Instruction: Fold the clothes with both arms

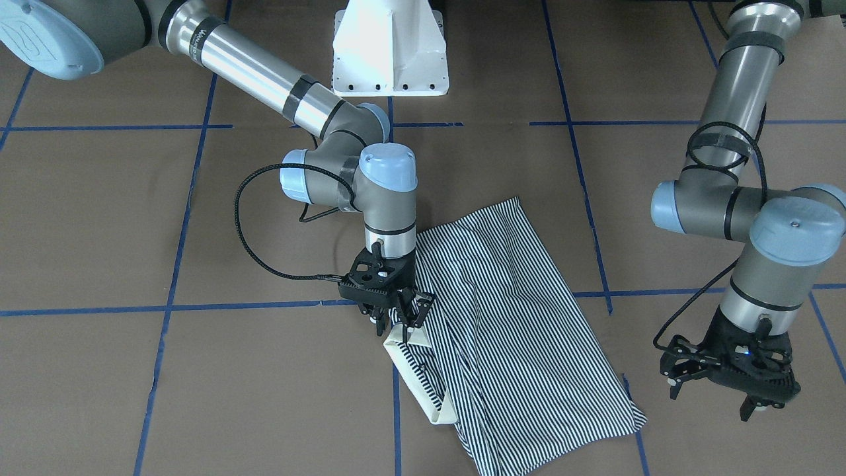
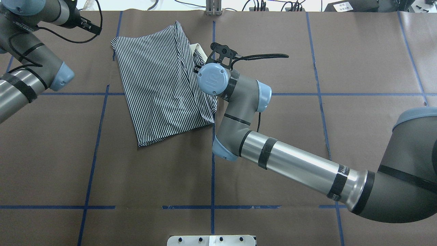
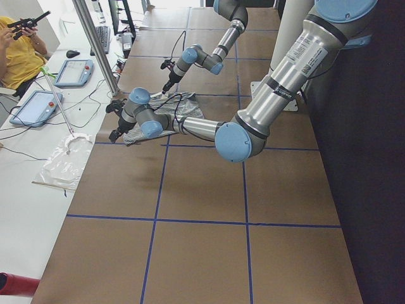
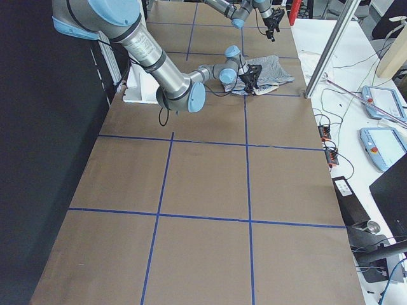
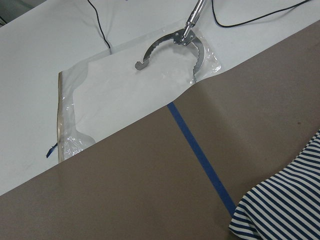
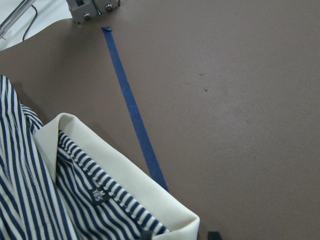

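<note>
Left claw (image 1: pixel 710 396) gapes clear of shirt (image 1: pixel 515 311) edge; right claw (image 1: pixel 400 317) at collar (image 1: pixel 413 370), grip unclear.

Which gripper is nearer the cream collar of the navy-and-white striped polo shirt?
Right. The right gripper is at one end of the cream collar, at the edge of the striped polo shirt. The left gripper hangs beyond the opposite side, off the fabric.

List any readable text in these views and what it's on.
"M" over "165": neck label inside the polo shirt collar.
Print on the right arm: too blurred to read.
Sticker on the left arm: too small to read.
Nothing else is legible.
</note>
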Controlling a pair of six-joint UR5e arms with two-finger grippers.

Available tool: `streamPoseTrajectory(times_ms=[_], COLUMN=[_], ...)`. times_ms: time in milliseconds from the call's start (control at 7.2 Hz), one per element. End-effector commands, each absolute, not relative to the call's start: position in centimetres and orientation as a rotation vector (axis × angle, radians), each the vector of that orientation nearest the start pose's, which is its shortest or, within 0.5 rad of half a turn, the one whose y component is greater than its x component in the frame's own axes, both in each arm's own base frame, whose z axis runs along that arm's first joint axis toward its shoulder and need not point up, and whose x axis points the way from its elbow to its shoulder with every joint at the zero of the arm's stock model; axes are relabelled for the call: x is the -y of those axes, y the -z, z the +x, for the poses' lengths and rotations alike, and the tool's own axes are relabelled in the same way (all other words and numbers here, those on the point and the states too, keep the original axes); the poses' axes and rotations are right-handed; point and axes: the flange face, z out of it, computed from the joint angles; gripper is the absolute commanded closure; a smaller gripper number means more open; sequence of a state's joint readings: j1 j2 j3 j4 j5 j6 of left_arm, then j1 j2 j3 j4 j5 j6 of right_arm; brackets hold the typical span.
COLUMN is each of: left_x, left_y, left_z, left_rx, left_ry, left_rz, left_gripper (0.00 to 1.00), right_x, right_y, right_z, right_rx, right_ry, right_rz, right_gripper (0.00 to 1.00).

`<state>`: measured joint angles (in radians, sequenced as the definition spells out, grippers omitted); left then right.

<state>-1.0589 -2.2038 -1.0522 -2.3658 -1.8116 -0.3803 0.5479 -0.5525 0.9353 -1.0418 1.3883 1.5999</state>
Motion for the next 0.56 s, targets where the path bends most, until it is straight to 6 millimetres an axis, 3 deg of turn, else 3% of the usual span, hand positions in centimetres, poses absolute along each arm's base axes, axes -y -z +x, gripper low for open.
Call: streamPoseTrajectory(times_ms=[0, 417], left_x=[73.1, 72.3], left_y=[-44.0, -43.8], left_z=[28.4, 28.1], left_rx=[-0.595, -0.602], left_ry=[-0.231, -0.234], left_rz=[0.726, 0.739], left_gripper=[0.00, 0.00], right_x=[57.9, 57.7], right_y=[-22.1, -20.2], right_z=[-65.9, -64.2], right_rx=[0.846, 0.879], right_ry=[-0.616, -0.608], right_rz=[0.404, 0.415], right_gripper=[1.00, 1.00])
